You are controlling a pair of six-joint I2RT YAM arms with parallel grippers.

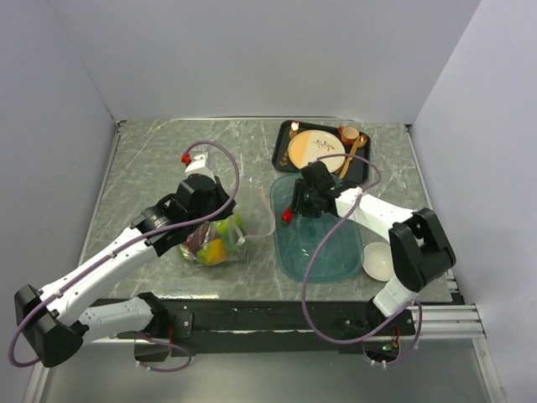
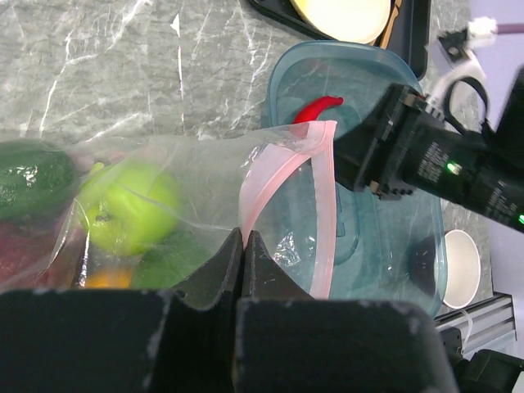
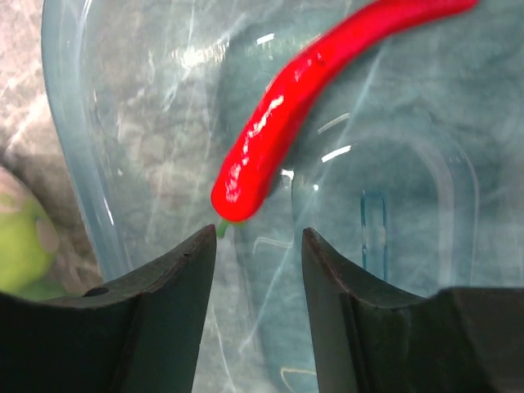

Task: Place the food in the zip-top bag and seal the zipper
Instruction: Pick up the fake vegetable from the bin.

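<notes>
The clear zip-top bag (image 1: 214, 243) lies at the table's front left, holding green, yellow and purple food pieces. My left gripper (image 2: 244, 234) is shut on the bag's mouth, where the pale pink zipper (image 2: 278, 176) runs into its jaws. The mouth gapes towards the teal tray (image 2: 286, 74). A green round fruit (image 2: 127, 205) shows inside the bag. A red chili (image 3: 286, 106) lies in the teal tray (image 3: 82, 164). My right gripper (image 3: 258, 237) is open and empty, with its fingertips just short of the chili's stem end. The chili also shows in the top view (image 1: 287, 217).
A black tray (image 1: 362, 172) with a tan plate, gold cutlery and an orange cup stands at the back right. A white bowl (image 1: 377, 262) sits right of the teal tray near the front edge. Walls close in the table on three sides.
</notes>
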